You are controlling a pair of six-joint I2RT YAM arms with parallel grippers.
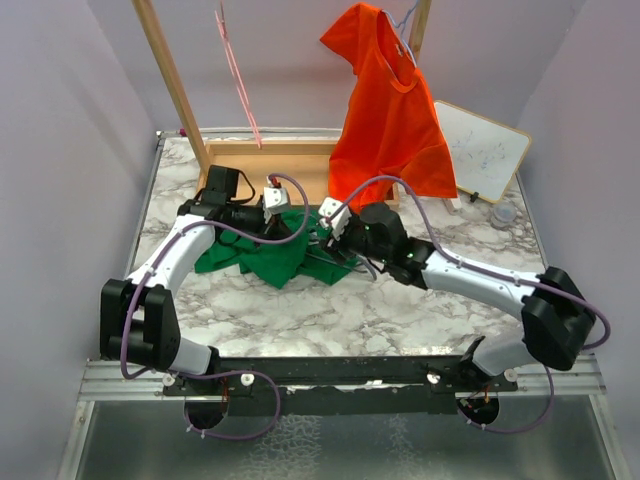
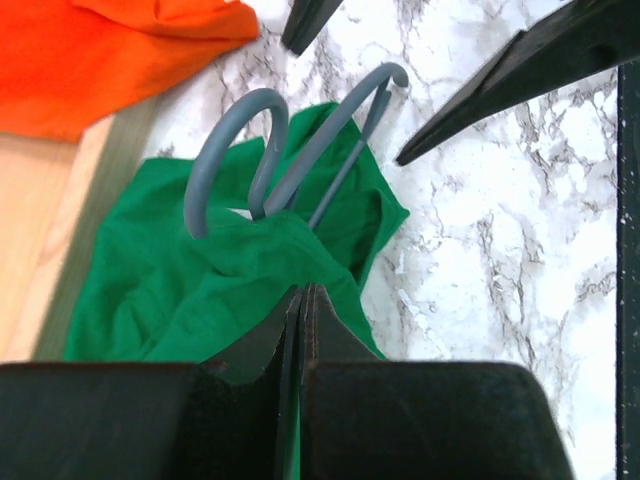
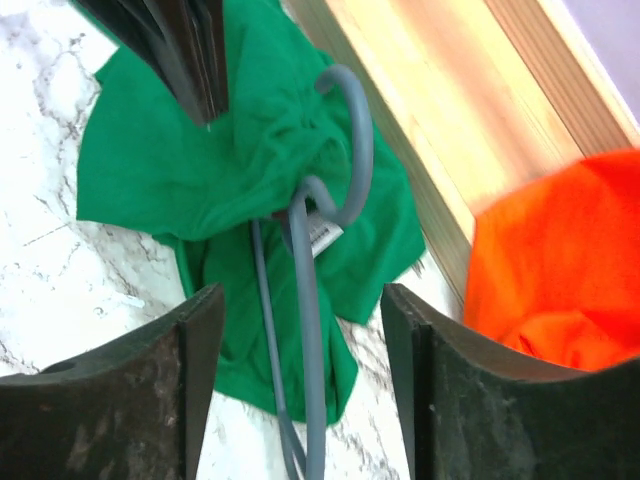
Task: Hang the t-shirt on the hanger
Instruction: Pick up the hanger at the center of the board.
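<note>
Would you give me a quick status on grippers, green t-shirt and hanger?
Left gripper shut on t-shirt; right gripper open above hanger. Hook poking from crumpled fabric. Orange shirt hanging close behind.

**T-shirt** (image 2: 150,280): green knit cloth, matt and soft, heavily creased and bunched.
**Hanger** (image 3: 308,350): blue-grey, smooth, with a dull satin sheen. It looks like plastic, but this cannot be confirmed.
**Table** (image 1: 400,310): white marble-pattern top with grey veining, smooth and slightly glossy.
**Rack base** (image 3: 470,90): pale bare wood, matt, with straight grain visible.
**Orange-red t-shirt** (image 1: 385,120): matt cloth, lightly wrinkled.
**Neck label** (image 3: 322,235): white tag, material undetermined.
</note>
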